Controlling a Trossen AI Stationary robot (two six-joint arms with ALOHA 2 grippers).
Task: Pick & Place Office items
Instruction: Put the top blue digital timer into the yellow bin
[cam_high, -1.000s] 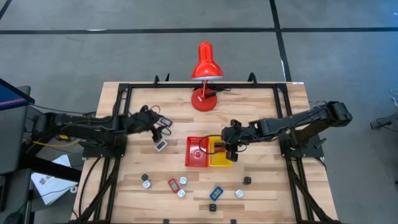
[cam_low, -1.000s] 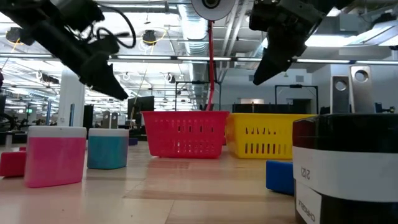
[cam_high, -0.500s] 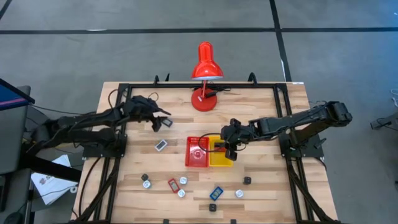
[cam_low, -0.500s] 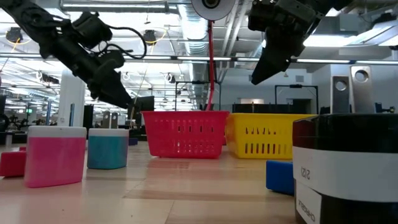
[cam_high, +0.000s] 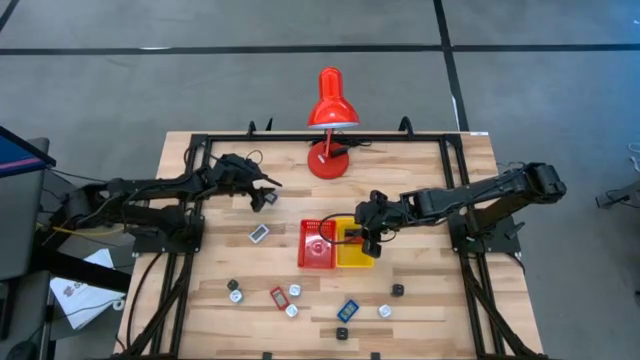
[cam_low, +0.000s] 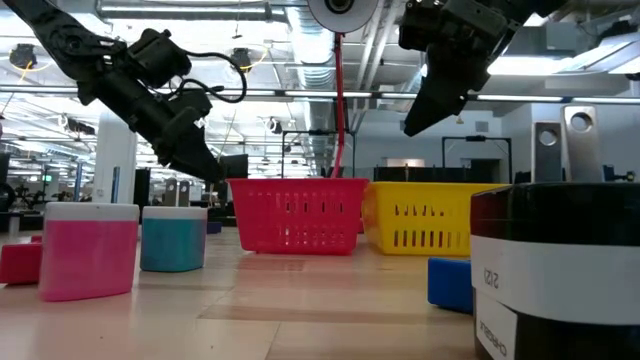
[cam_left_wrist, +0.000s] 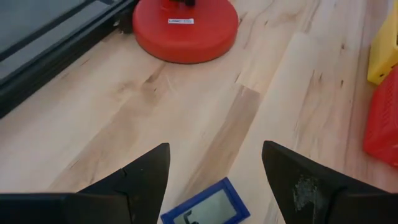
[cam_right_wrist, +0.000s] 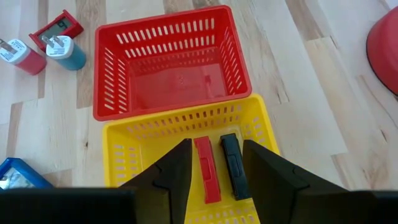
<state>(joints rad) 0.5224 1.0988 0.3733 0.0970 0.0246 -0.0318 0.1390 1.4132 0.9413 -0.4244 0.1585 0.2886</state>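
Note:
My left gripper hangs open over the far-left part of the table, near the lamp's base. A blue-framed flat rectangle lies flat on the wood below and between its fingers, apart from them. My right gripper is open and raised above the yellow basket. A red flat piece and a black flat piece lie on that basket's floor. Another small flat rectangle lies left of the red basket. Several more small items rest along the near edge.
The red desk lamp stands at the far edge on its round base. The red basket is empty and touches the yellow one. In the low view a pink block, a teal block and a black-and-white piece stand close by.
My left arm has swung toward the table's far edge. Its gripper has shifted a little toward the lamp's base and come lower. The right arm has kept still over the yellow basket.

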